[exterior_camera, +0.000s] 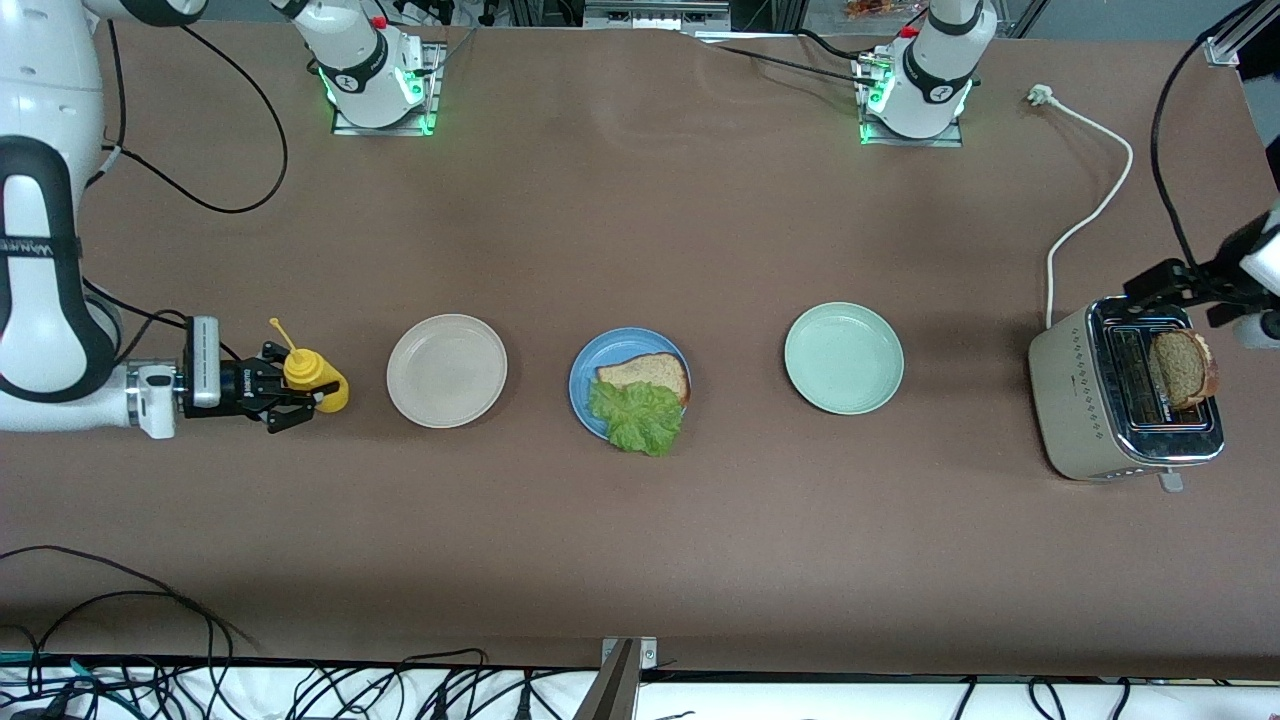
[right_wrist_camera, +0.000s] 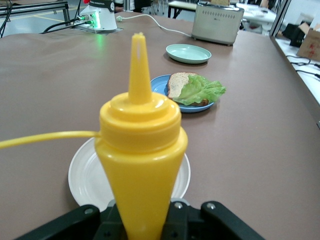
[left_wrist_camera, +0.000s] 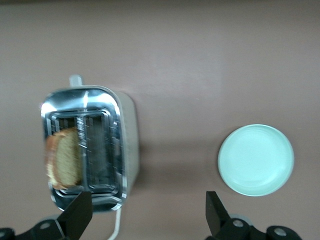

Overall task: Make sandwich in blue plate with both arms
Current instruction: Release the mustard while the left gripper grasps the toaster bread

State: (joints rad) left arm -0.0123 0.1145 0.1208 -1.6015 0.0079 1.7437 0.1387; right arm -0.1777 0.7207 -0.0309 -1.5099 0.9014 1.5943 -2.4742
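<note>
A brown matte table covering (exterior_camera: 640,560) spreads wide and faintly wrinkled under even overhead light, with soft shadows. Along its edge nearest the front camera, black cables (exterior_camera: 330,690) tangle over a white strip. In the right wrist view, the room shows pale flooring with yellow tape (right_wrist_camera: 47,19), a dark metal frame (right_wrist_camera: 35,6), other tables (right_wrist_camera: 255,10) and a cardboard box (right_wrist_camera: 309,42).

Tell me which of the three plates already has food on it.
The blue plate, the middle one of the row: it carries a bread slice and a lettuce leaf. The beige plate and the pale green plate are bare.
</note>
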